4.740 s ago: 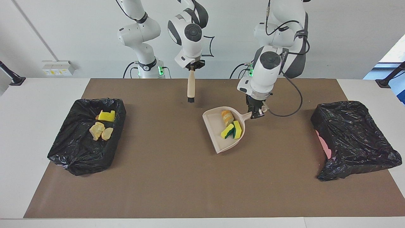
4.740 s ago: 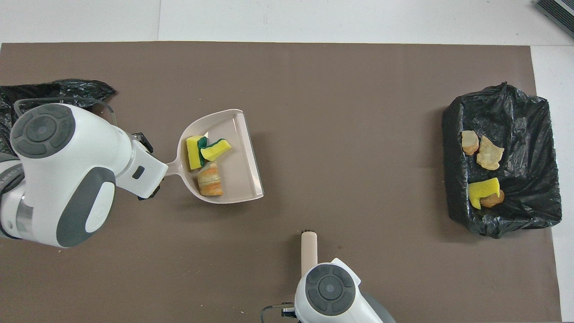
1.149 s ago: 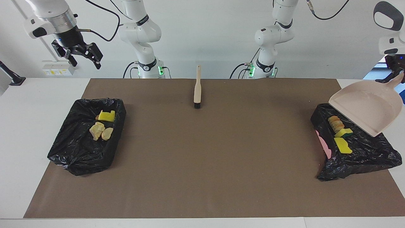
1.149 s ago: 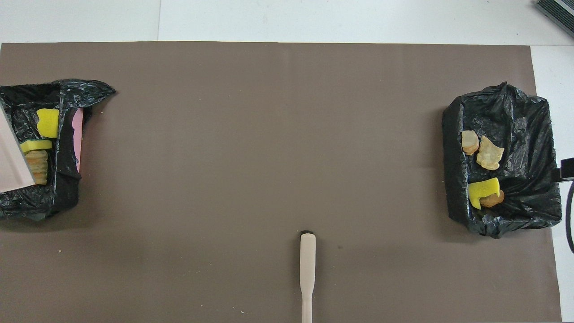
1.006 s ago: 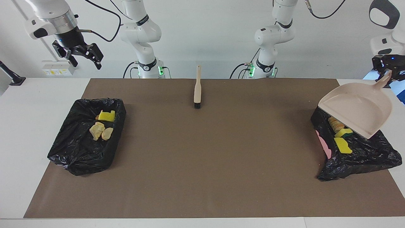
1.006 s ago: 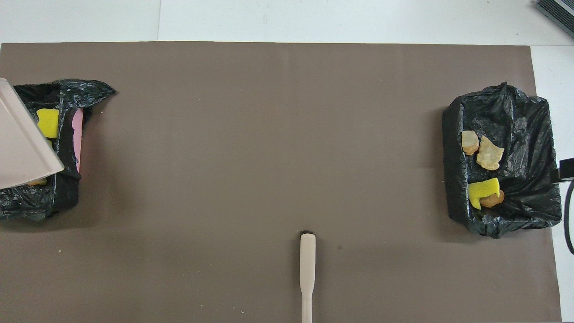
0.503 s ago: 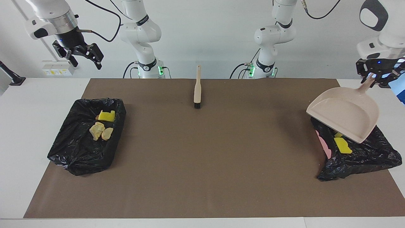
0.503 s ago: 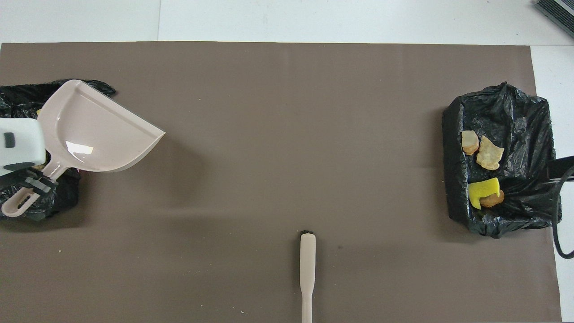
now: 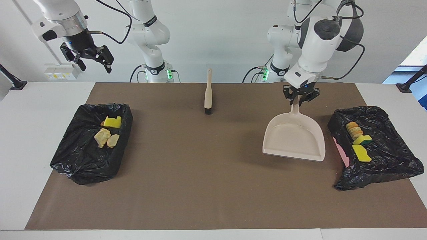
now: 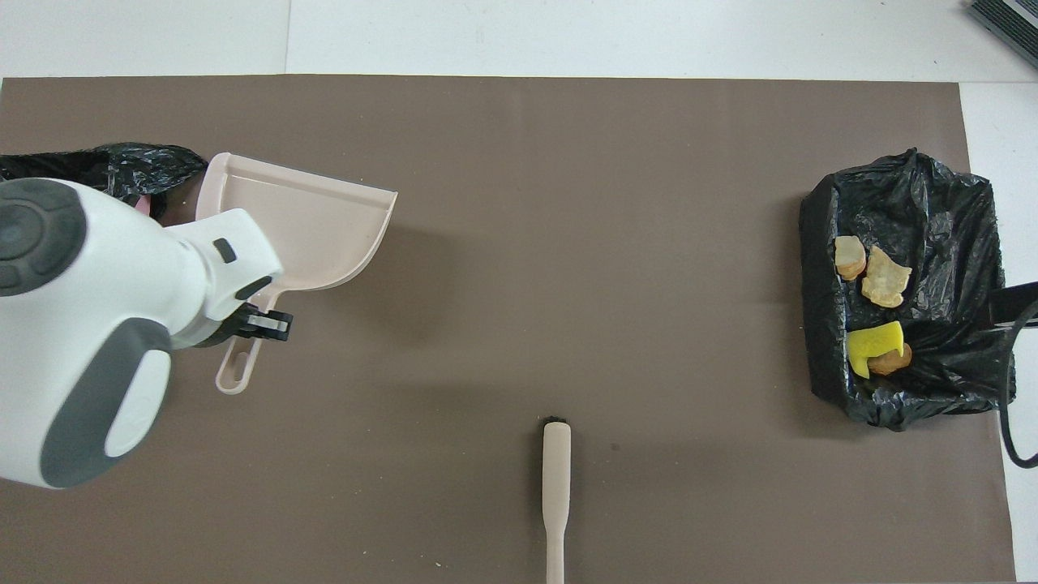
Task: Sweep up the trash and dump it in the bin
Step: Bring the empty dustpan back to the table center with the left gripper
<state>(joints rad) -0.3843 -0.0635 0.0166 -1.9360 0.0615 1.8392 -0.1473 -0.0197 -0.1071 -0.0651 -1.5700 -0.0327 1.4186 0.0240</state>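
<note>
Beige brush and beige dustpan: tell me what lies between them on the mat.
Nothing: between the beige brush with black bristles and the beige plastic dustpan, only bare brown mat shows, in both the facing and overhead views.

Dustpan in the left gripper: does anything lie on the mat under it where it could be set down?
Nothing visible. The empty dustpan hangs from the left gripper over bare mat, beside the bin.

Lab: 2 bench-mounted robot arms point(image 9: 146, 30)
</note>
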